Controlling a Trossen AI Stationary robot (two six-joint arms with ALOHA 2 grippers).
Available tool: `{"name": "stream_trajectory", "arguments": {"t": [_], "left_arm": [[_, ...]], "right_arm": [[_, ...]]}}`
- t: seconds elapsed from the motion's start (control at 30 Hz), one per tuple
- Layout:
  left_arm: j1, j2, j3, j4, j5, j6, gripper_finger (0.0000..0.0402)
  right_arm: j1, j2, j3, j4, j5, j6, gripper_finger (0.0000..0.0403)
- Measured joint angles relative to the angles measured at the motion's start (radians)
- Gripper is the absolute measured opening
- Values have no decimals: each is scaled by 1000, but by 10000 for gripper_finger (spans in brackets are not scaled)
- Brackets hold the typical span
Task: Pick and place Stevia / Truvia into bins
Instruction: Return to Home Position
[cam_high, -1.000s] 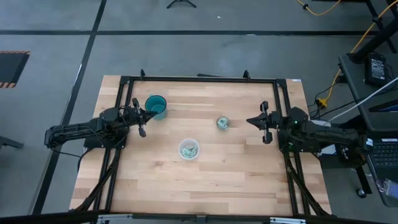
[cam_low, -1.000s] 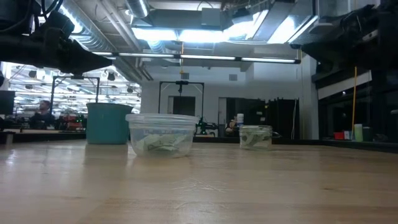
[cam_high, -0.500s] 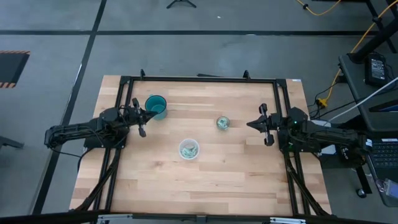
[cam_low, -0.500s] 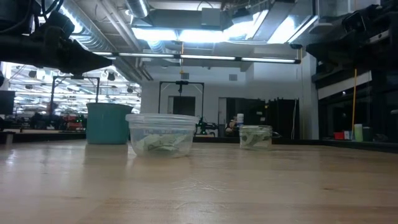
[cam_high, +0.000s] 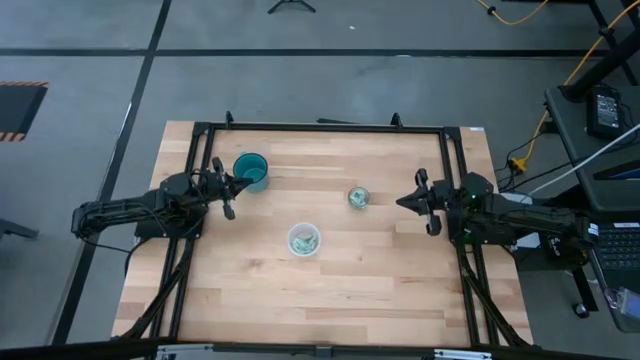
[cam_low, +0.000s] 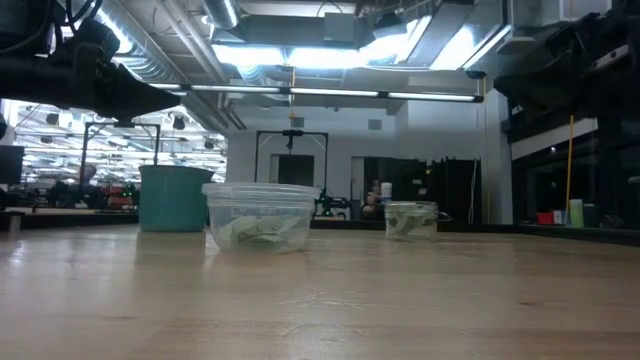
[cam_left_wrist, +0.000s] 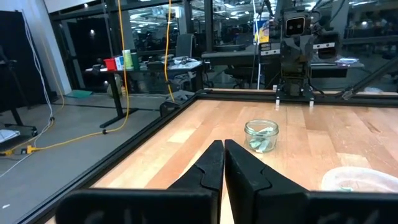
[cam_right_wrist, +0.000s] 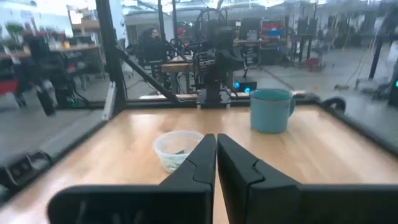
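Table (cam_high: 380, 280): pale wood boards inside a black frame (cam_high: 320, 127).

Teal cup (cam_high: 251, 171): upright, far left part of the table, near the frame rail. Its contents cannot be seen.

Glass cup (cam_high: 357, 197): upright, right of centre. One packet (cam_low: 408, 224) inside is tilted against the wall, its long axis nearer upright than flat.

Plastic cup (cam_high: 304, 240): the widest of the three, upright at mid-table. The packets (cam_low: 262, 232) lie low and slanted on its bottom; which way they point cannot be told.

Spacing: the three cups stand well apart, with broad open wood between them and toward the near edge.

Left gripper (cam_high: 238, 184): at the left edge, tips just beside the teal cup, pointing across the table. The fingers are pressed together and hold nothing.

Right gripper (cam_high: 403, 199): at the right edge, facing the glass cup and apart from it. The fingers are pressed together and hold nothing.
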Motion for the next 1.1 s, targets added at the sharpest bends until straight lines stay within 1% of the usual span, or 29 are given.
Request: {"name": "stream_trajectory", "arguments": {"t": [0.13,0.5,0.57,0.63,0.7,0.77,0.83,0.93,1.03,1.1], "left_arm": [[0,0,0,0,0,0,6],[0,0,0,0,0,0,10],[0,0,0,0,0,0,10],[0,0,0,0,0,0,10],[0,0,0,1,0,0,10],[0,0,0,1,0,0,9],[0,0,0,1,0,0,7],[0,0,0,1,0,0,6],[0,0,0,1,0,0,8],[0,0,0,1,0,0,9]], "right_arm": [[0,0,0,0,0,80,20],[12,-1,0,-7,4,78,21],[44,-18,0,-51,3,60,21],[99,-50,0,-135,7,37,21],[167,-82,0,-184,44,1,21],[221,-114,0,-193,95,-3,21],[270,-143,0,-190,127,25,21],[344,-178,0,-188,140,62,21],[399,-214,0,-198,141,55,21],[427,-241,1,-236,141,43,21]]}}
